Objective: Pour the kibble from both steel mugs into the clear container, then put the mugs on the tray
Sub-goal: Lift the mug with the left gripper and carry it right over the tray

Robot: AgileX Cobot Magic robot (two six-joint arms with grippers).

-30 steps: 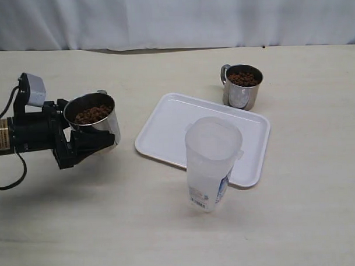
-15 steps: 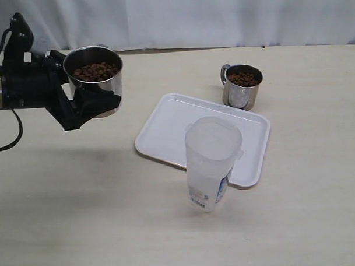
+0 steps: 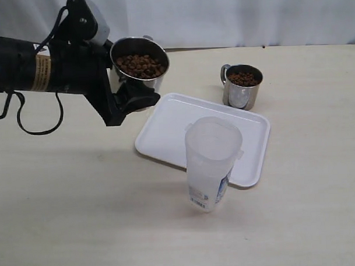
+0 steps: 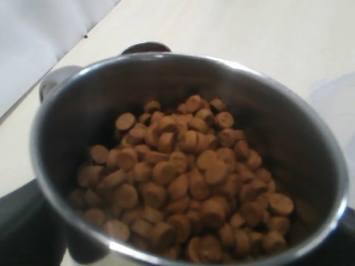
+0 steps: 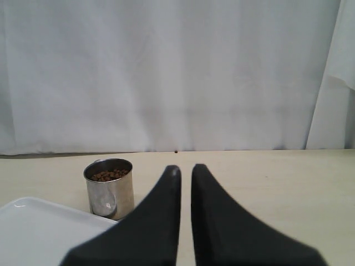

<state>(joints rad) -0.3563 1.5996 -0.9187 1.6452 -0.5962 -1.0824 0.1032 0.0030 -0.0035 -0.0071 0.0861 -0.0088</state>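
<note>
- Steel mug (image 3: 144,83) of kibble (image 3: 139,64): clamped between left gripper (image 3: 132,98) fingers, raised beside the tray (image 3: 166,130).
- Right gripper (image 5: 186,170): fingers nearly together, empty.
- Second mug (image 3: 241,94): on table (image 3: 81,218) behind tray.

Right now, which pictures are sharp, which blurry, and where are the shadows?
Exterior view: even light, sharp; soft shadows under the left gripper and beside the clear container. Left wrist view: the kibble and the rim of the held mug are close and blurred. Right wrist view: right gripper dark and featureless, far mug fairly sharp.
</note>
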